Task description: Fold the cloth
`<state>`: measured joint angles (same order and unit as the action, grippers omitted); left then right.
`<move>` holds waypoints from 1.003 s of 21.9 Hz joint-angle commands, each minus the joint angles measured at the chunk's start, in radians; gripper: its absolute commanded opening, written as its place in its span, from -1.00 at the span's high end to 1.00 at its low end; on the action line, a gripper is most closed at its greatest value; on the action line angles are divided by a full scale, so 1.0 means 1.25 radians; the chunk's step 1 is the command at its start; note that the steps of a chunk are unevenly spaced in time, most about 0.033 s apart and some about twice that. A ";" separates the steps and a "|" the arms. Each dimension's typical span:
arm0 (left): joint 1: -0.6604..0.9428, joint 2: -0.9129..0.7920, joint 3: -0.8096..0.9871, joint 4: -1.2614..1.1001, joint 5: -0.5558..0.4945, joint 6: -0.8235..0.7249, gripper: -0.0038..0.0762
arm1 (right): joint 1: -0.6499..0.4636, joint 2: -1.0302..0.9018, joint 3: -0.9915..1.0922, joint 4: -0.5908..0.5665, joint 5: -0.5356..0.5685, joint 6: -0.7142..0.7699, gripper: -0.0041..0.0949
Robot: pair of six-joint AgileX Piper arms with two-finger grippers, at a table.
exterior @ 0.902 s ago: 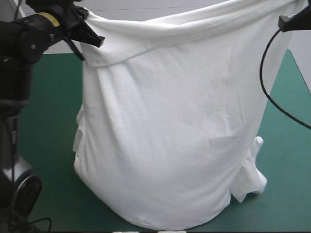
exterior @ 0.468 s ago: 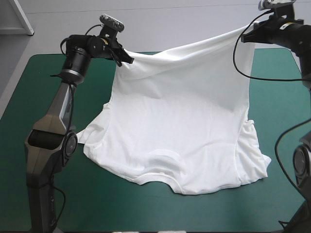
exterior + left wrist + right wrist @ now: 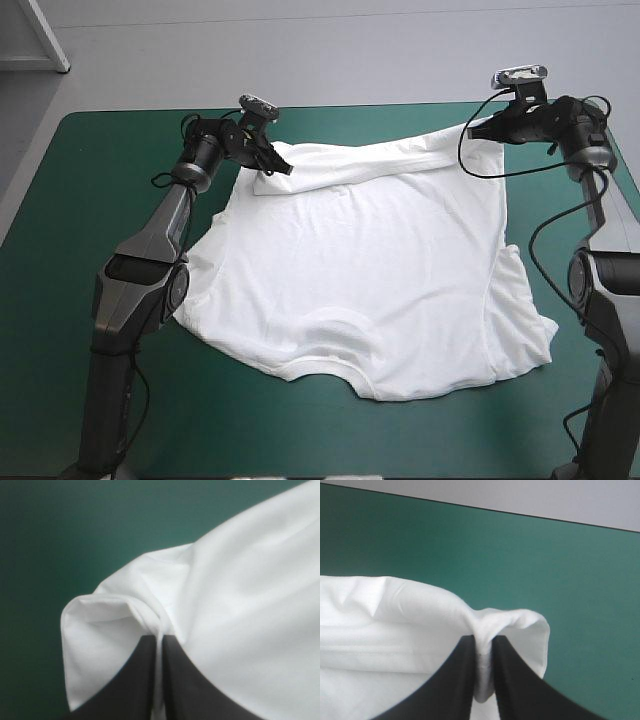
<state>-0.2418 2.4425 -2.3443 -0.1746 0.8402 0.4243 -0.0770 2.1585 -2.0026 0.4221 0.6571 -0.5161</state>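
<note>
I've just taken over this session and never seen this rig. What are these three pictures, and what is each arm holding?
You have two robot arms at a table with a teal-green cover. The wide picture is from a camera above and behind the robot. The two close-ups are from a camera on each wrist, looking along that arm's black fingers. A white T-shirt lies mostly spread on the table, collar toward the near edge. The left gripper and the right gripper each pinch a far corner of its hem, fingers all but shut on the fabric, holding that edge low over the table's far side.
</note>
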 commanded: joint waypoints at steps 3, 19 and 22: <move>0.005 -0.075 -0.033 -0.015 -0.008 -0.009 0.25 | -0.006 -0.063 -0.026 0.035 -0.049 -0.002 -0.24; 0.007 -0.430 0.070 -0.150 0.357 0.005 0.13 | -0.006 -0.422 -0.019 0.094 0.331 0.100 0.03; 0.007 -0.557 0.288 -0.137 0.325 0.005 0.13 | -0.006 -0.515 0.133 0.128 0.345 0.100 0.04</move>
<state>-0.2328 1.8820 -2.1003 -0.3278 1.2465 0.4358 -0.0770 1.6147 -1.9043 0.5265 1.1177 -0.3891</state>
